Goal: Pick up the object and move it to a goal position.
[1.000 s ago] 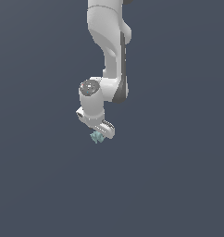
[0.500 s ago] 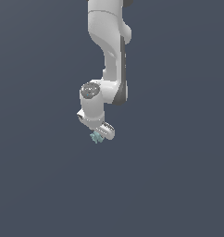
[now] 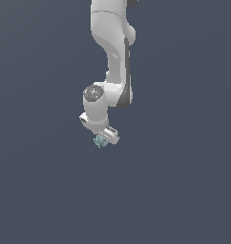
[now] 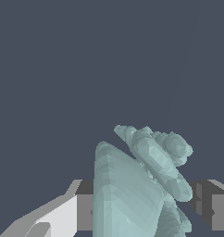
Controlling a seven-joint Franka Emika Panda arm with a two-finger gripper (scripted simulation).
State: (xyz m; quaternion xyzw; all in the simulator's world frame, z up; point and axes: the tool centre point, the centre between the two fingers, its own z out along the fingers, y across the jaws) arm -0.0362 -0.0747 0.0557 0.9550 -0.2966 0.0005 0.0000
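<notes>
Flat slate-grey fills the exterior view behind my white arm [image 3: 112, 52], which reaches down to my claw [image 3: 102, 141]. A tiny pale teal object [image 3: 99, 141] sits at its tip. Seen from my wrist, the lumpy object [image 4: 137, 190] sits clamped between my two fingers [image 4: 70, 210], closed against it.

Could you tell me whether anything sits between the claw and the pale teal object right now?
Nothing visible does. The wrist view shows the object already lying between the claw's fingers, and the exterior view shows it at the claw's tip with only plain background around.
</notes>
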